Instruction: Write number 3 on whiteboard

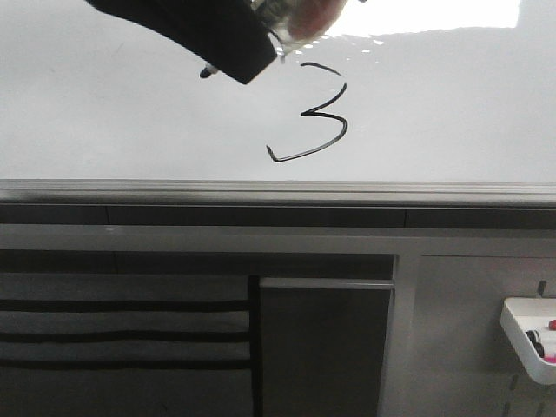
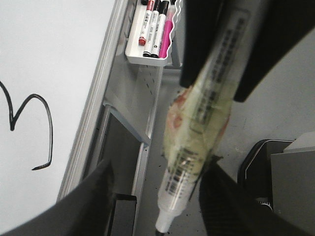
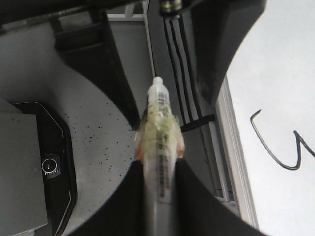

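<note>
The number 3 (image 1: 323,111) is drawn in thin black line on the whiteboard (image 1: 130,113), its lower tail curling left. It also shows in the left wrist view (image 2: 50,128) and partly in the right wrist view (image 3: 268,147). My right gripper (image 3: 160,167) is shut on a tape-wrapped marker (image 3: 160,123), held off the board. My left gripper (image 2: 160,169) is open, its fingers on either side of the marker (image 2: 197,123) near the tip. In the front view only a black finger (image 1: 217,35), the marker tip (image 1: 206,72) and part of the marker's tape-wrapped body show at the top edge.
A grey metal edge strip (image 1: 261,191) runs along the board's bottom. A small white tray (image 1: 530,339) with several markers (image 2: 152,29) hangs below right. A dark cabinet (image 1: 321,347) stands under the board. A black device (image 3: 49,167) sits on the speckled floor.
</note>
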You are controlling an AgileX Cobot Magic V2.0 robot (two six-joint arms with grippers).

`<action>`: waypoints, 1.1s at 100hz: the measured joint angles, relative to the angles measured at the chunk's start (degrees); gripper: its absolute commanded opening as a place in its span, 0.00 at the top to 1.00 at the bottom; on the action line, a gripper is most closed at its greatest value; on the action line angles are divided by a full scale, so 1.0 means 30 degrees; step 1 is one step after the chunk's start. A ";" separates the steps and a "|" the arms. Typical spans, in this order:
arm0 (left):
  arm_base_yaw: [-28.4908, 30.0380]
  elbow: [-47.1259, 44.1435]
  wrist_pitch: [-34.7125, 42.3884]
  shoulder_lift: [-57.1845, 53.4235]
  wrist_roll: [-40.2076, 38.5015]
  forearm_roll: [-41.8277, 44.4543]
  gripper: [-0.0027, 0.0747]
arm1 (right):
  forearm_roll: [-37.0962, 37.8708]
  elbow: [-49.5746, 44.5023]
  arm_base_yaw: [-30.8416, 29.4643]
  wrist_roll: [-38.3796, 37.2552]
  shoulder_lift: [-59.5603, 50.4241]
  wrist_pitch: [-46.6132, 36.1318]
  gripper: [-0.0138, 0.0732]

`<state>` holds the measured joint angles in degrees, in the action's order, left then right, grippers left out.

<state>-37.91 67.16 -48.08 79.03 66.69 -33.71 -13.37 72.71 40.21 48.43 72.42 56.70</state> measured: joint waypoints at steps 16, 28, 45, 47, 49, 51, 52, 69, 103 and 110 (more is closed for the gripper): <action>0.0000 0.0031 -0.0299 0.0000 0.0037 -0.0156 0.79 | 0.0000 0.0000 0.0000 0.0000 0.0000 -0.0036 0.88; 0.0000 0.0031 -0.0533 0.0000 0.0037 -0.0337 0.89 | 0.0000 0.0000 0.0000 0.0000 0.0000 -0.0072 0.88; -0.0030 0.0031 -0.0656 0.0000 0.0376 -0.0303 0.99 | -0.0059 0.0000 0.0000 0.0000 0.0000 0.0000 0.88; -0.0030 0.0031 -0.0656 0.0000 0.0420 -0.0303 0.99 | -0.0059 0.0000 0.0000 0.0000 0.0000 0.0001 0.88; -0.0030 0.0031 -0.0656 0.0000 0.0465 -0.0269 0.99 | -0.0059 0.0000 0.0000 0.0000 0.0000 0.0001 0.88; -0.0030 0.0031 -0.0656 0.0000 0.0509 -0.0275 0.99 | -0.0059 0.0000 0.0000 0.0038 0.0000 0.0001 0.88; -0.0030 0.0031 -0.0656 0.0000 0.0510 -0.0275 0.99 | -0.0059 0.0000 0.0000 0.0038 0.0000 0.0001 0.88; -0.0030 0.0031 -0.0695 0.0000 0.0537 -0.0263 0.99 | -0.0059 0.0000 0.0000 0.0038 0.0000 0.0026 0.79; 0.2791 -0.0313 0.2079 0.0000 -0.1990 0.0243 0.99 | 0.2581 0.0000 -0.2777 -0.4823 -0.0491 -0.0136 0.56; 0.4154 -0.0977 0.3438 0.0000 -0.3379 0.0278 0.99 | 0.2698 0.0000 -0.3889 -0.5919 -0.0854 0.0054 0.56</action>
<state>-25.45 64.23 -37.76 79.03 56.55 -32.88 -5.28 72.71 28.55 30.67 69.86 56.86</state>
